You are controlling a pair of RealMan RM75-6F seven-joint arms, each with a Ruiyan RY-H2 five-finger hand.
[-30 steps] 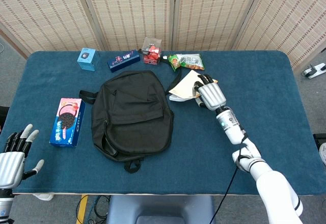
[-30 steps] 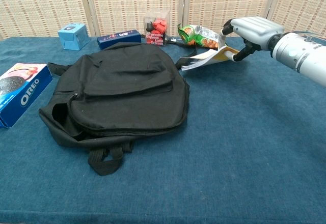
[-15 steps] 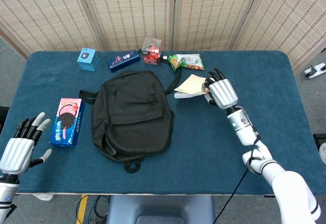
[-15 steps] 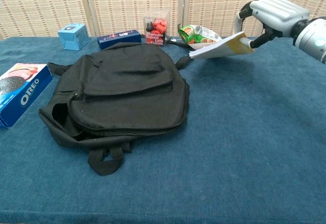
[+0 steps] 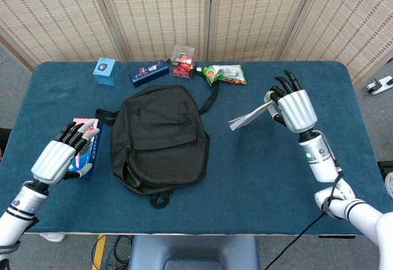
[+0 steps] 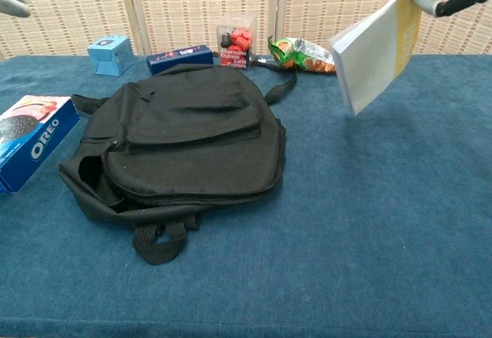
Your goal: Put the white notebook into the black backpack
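Observation:
The black backpack lies flat on the blue table, left of centre. My right hand holds the white notebook up in the air to the right of the bag, tilted, with a yellow strip on its cover. In the chest view only the fingertips of that hand show at the top right edge. My left hand hovers with fingers apart over the Oreo box, holding nothing; one fingertip shows at the top left of the chest view.
A blue Oreo box lies left of the bag. Along the back edge stand a light blue box, a dark blue box, a clear case with red items and a green snack bag.
My right hand has lifted the notebook off the table, up and to the right. My left hand has risen from the front left corner toward the Oreo box.

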